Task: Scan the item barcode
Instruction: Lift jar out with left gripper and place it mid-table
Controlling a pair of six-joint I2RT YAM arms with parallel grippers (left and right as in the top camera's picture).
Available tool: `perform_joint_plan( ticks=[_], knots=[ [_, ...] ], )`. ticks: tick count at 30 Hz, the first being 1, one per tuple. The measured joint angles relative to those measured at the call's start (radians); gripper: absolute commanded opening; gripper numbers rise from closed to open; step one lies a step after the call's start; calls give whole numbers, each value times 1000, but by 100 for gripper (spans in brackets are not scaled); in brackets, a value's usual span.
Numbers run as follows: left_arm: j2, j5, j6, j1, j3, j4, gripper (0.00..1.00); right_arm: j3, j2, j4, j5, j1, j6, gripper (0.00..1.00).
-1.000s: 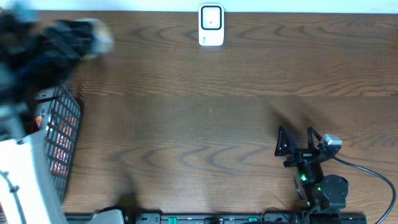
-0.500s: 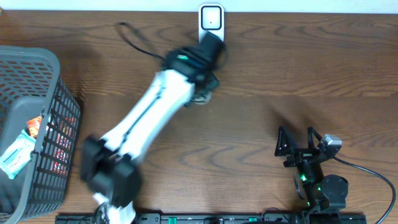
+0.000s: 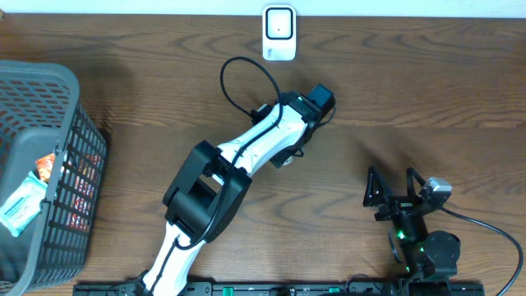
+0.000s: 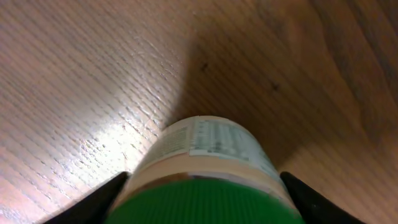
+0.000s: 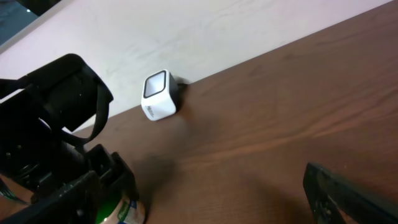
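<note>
Letting go of the jar's green ribbed lid (image 4: 205, 205), the left tool (image 4: 204, 180) has a finger at each side of the cap, though whether they still touch it cannot be told. The right tool (image 3: 391, 177) sits near its base with jaws wide apart and nothing between them. The jar is under the left wrist over the middle of the tabletop (image 3: 427, 90), well apart from the white scanner (image 3: 279, 33) at the far edge; whether its base touches the wood is hidden. It looks like a stiff, fairly light container with a smooth labelled wall that could slip, so the ridged lid is probably the surest hold, provided the cap is screwed tight. Its long axis runs in line with the tool, lid toward the wrist and base pointing away, down at the tabletop. The label (image 4: 217, 140) shows fine print on its upper side; no barcode can be made out, so the jar probably needs turning to face the scanner.
</note>
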Motion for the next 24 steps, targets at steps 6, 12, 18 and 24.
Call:
perform_joint_plan(
  ticks=[6,12,18,24],
  knots=[
    [-55,-10,167,7,21,-13,93,0,0,0,0,0,0,99],
    [-376,-118,466,97,194,-64,97,0,0,0,0,0,0,99],
    [-798,-244,644,585,296,-213,97,0,0,0,0,0,0,99],
    [-902,-116,712,1232,293,-333,97,0,0,0,0,14,0,99]
  ],
)
